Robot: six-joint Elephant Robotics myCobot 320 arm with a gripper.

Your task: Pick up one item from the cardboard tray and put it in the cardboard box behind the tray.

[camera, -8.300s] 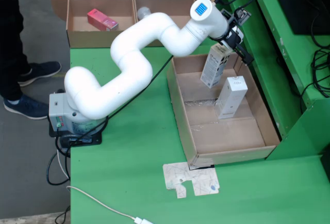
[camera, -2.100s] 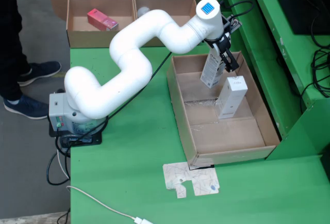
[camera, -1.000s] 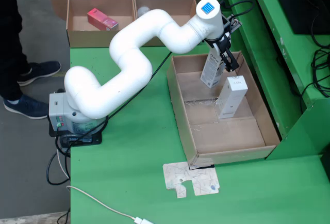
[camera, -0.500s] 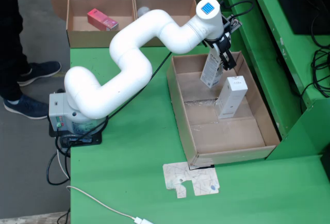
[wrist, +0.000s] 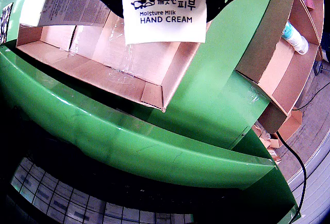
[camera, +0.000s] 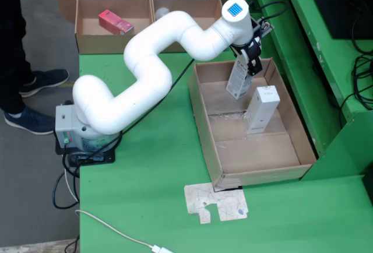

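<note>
1. Setting: green table (camera: 151, 194) on a workshop floor, a person's dark shoes at the left edge of the fixed view.
2. Cardboard tray (camera: 205, 129): shallow, open-topped, on the table to the right of the arm base. Contents: one white carton (camera: 261, 110) standing near its middle.
3. Cardboard box (camera: 87, 37): two compartments, off the table's far edge. We note a pink pack (camera: 115, 22) in the left compartment; a white bottle (wrist: 295, 34) shows in the wrist view.
4. Task item: hand cream carton (camera: 238, 78), white, printed "Moisture Milk HAND CREAM". It hangs tilted over the tray's far end, apparently clear of the floor; contact with the floor we can't rule out.
5. Gripper (camera: 247, 64): the fingers (camera: 254, 66) look closed on the carton's upper end, though the wrist view hides the tips.
6. Handling, our est.: thin card, light, prob. crushable w/ hard squeeze; smooth print may slip. Best hold is across the narrow faces near the top, as seems to be the case.
7. Scrap card (camera: 217, 203) lies flat on the table in front of the tray.
</note>
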